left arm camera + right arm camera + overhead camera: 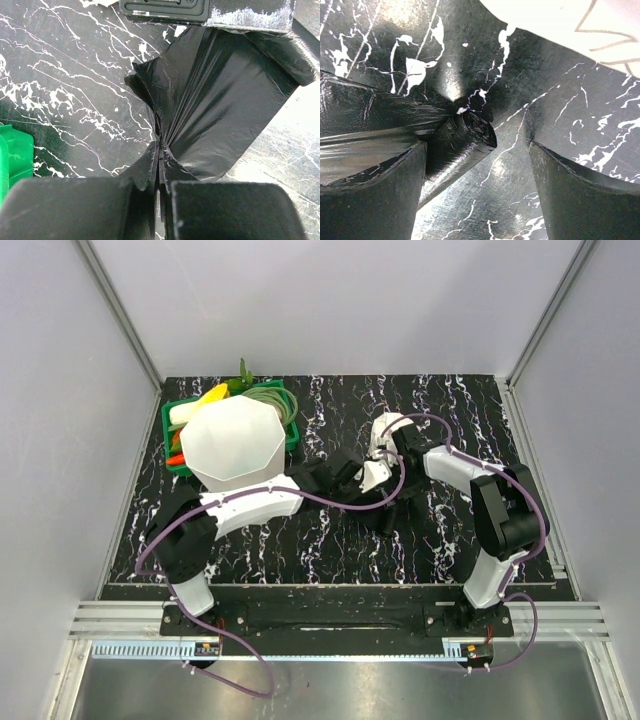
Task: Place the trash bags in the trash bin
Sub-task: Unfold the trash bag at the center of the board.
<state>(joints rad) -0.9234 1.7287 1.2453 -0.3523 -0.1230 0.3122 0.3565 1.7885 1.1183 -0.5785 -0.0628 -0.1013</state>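
The left end effector (pixel 160 186) is clamped tight on the trash bag (pixel 220 100). Its two fingers (pixel 75 210) meet with a pinch of the glossy black film between them. From that pinch the bag fans out upward and to the right in long creases, and it looks slightly lifted off the counter (pixel 300 552), though I can't be sure how much of it touches. The film is hard to pick out from above because it is as dark as the black, white-veined counter under it.

The right end effector (pixel 477 150) is spread wide and grips nothing. A twisted, rolled-up end of the bag lies in the gap, close against one of its fingers (pixel 370 195) and well apart from the other. A flat stretch of film runs off to that same side. From above, the two end effectors are near each other around the middle of the counter, the left arm reaching in from the left and the right arm bending in from the right.

The trash bin (pixel 235 435) stands upright toward the back left, tall and white with its faceted rim, well apart from the bag. Just behind and beside it is a green basket (pixel 291 428) with toy vegetables (pixel 212 395) in it. The left arm's upper link passes just in front of the bin.
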